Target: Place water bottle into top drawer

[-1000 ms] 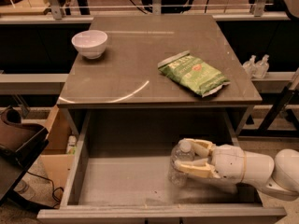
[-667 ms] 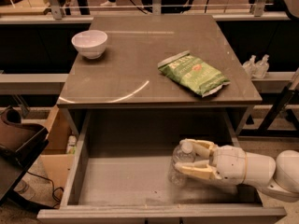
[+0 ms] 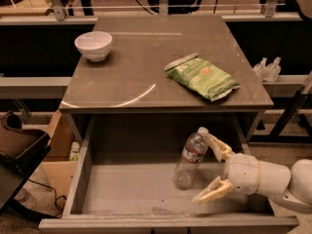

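Water bottle (image 3: 190,157) is inside the top drawer (image 3: 127,191), base down on the grey floor on the right side, leaning w/ its white cap tipped toward the right. Gripper (image 3: 203,168) is right next to it, coming in from the right edge of the shot, and it's let go: jaws spread wide, nothing held. Upper finger (image 3: 218,147) reaches up by the cap, can't tell if it's actually touching or just beside it, and the lower finger (image 3: 213,191) hangs low near the drawer floor, apart from the bottle's base. White arm body sits behind the fingers at the drawer's right wall. Drawer is pulled out toward the cam, approx as wide as the grey table (image 3: 146,62) above it. On the tabletop: green chip bag (image 3: 201,76) toward the right front, white bowl (image 3: 93,45) at the back left, well apart from each other. Two small bottles (image 3: 268,68) on a ledge off to the right, cardboard box (image 3: 54,145) on the floor at left.
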Robot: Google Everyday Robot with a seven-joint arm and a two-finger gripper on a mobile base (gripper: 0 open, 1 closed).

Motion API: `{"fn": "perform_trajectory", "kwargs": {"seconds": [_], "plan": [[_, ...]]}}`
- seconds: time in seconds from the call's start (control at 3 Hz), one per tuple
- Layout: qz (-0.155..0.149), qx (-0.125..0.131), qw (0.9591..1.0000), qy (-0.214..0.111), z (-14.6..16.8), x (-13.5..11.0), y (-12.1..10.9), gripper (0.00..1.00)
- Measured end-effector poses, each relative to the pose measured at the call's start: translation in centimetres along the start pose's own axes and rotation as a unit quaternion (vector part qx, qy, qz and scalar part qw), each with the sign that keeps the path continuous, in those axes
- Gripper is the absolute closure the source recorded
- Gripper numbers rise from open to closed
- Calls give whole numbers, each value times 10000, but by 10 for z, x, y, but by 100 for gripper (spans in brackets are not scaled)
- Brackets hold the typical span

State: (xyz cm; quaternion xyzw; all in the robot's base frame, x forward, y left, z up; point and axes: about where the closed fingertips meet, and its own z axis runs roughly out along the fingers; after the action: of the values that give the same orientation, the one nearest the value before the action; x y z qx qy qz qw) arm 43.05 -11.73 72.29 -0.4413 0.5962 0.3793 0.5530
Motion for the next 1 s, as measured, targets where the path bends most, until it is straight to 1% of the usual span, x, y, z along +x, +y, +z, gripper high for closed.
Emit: {"fn": "perform_trajectory", "kwargs": {"seconds": [0.33, 0.67, 1.0], "plan": [[5, 31, 10000, 5, -3, 1, 0, 16], [10, 60, 10000, 11, -6, 1, 1, 39], [13, 81, 10000, 15, -8, 2, 1, 46]]}}
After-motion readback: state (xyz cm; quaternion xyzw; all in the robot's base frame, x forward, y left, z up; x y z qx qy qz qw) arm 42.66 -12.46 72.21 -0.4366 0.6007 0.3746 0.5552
